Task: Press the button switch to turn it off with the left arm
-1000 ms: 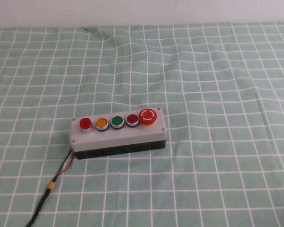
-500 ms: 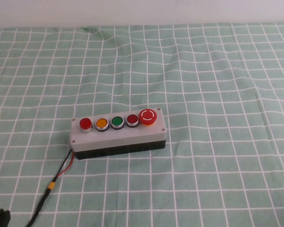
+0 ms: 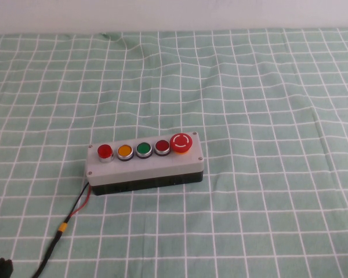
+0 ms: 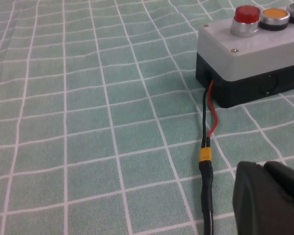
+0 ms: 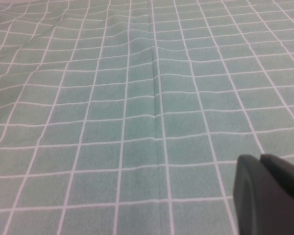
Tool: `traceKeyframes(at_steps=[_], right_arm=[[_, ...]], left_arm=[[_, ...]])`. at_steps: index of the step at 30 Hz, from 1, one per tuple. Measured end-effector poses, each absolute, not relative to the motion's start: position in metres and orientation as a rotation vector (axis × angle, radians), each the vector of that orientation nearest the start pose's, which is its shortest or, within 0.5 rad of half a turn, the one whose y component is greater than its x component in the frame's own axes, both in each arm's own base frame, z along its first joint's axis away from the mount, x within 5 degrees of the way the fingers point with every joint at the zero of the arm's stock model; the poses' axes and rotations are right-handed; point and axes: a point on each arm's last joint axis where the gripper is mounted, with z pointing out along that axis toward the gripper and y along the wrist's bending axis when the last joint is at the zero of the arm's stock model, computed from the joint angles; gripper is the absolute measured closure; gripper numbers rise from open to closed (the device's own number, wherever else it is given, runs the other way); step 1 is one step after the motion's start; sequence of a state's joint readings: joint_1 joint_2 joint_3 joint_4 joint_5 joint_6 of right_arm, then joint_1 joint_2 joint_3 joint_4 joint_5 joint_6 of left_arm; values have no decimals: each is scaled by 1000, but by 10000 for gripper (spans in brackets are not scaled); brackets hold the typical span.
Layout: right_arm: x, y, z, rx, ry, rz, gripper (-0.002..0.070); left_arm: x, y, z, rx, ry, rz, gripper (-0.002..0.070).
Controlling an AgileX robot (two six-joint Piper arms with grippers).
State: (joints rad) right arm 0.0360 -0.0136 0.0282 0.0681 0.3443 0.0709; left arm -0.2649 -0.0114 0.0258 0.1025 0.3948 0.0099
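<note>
The button switch [image 3: 105, 152], small, round, bright red with a silver rim, is the left end button of a grey five-button box [image 3: 145, 166] on the checked cloth. It also shows in the left wrist view [image 4: 247, 13], on the box [image 4: 250, 54]. My left gripper [image 3: 0, 270] only peeks in at the near left corner of the high view, well short of the box. In its wrist view the left gripper [image 4: 263, 170] is shut and empty beside the cable. My right gripper [image 5: 259, 162] is shut and empty over bare cloth, outside the high view.
On the box follow an orange button [image 3: 124, 151], a green one [image 3: 143, 149], a darker red one [image 3: 162, 146] and a large red mushroom button [image 3: 181, 142]. A black and red cable [image 3: 64, 229] with a yellow band runs from the box's left end toward the near edge.
The tip of my left gripper has come into the high view at the near left corner. The box and its buttons have not moved.
</note>
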Motion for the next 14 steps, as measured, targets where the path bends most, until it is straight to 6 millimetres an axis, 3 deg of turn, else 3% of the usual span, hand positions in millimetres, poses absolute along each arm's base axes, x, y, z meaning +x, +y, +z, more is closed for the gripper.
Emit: traceKeyframes(at_steps=[14], right_arm=[[53, 4, 173, 75, 1842, 141, 692]], left_arm=[[51, -10, 170, 312, 1866, -79, 678]])
